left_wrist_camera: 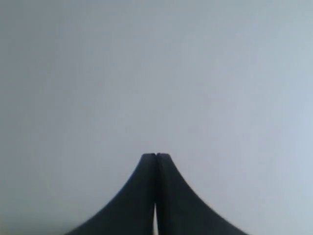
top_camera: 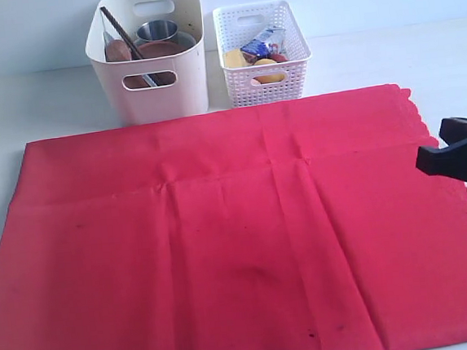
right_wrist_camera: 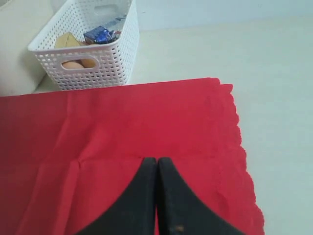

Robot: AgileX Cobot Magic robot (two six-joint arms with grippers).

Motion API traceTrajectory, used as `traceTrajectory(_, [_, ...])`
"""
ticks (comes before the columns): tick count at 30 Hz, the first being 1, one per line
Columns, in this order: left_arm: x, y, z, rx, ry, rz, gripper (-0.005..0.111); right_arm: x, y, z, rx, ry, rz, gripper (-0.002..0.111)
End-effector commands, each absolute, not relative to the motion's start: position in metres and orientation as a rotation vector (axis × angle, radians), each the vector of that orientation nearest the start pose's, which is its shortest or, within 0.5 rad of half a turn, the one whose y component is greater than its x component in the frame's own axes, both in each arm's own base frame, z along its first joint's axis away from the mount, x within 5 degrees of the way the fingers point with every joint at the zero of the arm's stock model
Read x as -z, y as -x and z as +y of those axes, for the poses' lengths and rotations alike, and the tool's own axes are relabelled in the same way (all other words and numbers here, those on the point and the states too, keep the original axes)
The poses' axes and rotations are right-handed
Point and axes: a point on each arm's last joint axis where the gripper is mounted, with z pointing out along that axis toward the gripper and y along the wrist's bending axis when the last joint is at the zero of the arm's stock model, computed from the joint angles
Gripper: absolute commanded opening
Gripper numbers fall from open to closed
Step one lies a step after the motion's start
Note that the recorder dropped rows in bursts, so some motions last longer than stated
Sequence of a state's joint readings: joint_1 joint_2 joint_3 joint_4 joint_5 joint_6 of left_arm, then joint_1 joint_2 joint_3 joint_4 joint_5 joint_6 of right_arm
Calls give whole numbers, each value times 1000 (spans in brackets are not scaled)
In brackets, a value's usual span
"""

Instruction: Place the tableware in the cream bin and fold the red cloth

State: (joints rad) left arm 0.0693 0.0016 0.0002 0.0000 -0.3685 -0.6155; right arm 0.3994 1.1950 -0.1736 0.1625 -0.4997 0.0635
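Note:
The red cloth (top_camera: pixel 238 232) lies spread flat across the table, its scalloped edge on the right. Behind it stands the cream bin (top_camera: pixel 151 76) holding the tableware: a steel cup (top_camera: pixel 158 31), a brown wooden plate (top_camera: pixel 157 49) and dark chopsticks (top_camera: pixel 120 31) leaning inside. My right gripper (top_camera: pixel 427 160) hovers over the cloth's right edge, shut and empty; in the right wrist view the right gripper (right_wrist_camera: pixel 156 159) points over the red cloth (right_wrist_camera: pixel 122 122). In the left wrist view, my left gripper (left_wrist_camera: pixel 155 155) is shut with nothing in it, facing only a plain pale surface.
A white perforated basket (top_camera: pixel 265 82) with food items and a blue carton stands right of the cream bin; the right wrist view shows the same basket (right_wrist_camera: pixel 88 68). Bare pale table runs along the cloth's right side.

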Motion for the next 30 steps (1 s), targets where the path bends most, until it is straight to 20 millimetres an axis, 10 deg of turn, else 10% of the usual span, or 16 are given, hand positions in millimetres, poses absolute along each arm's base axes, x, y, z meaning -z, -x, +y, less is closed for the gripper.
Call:
traceTrajectory(1, [-273,-44,3,292,234,1006,0,-176,-170,63,-304,137,1967,0])
traceTrajectory(11, [-242,-141,10,189,401,1872,3,-181,-172,63,-336,101,1916,0])
traceTrajectory(20, [-176,-187,-7,157,268,2271,90,-181,-172,63,-341,95,1915,0])
traceTrajectory(30, [-120,-210,-38,172,46,2375,92,-181,-172,63,-344,91,1917,0])
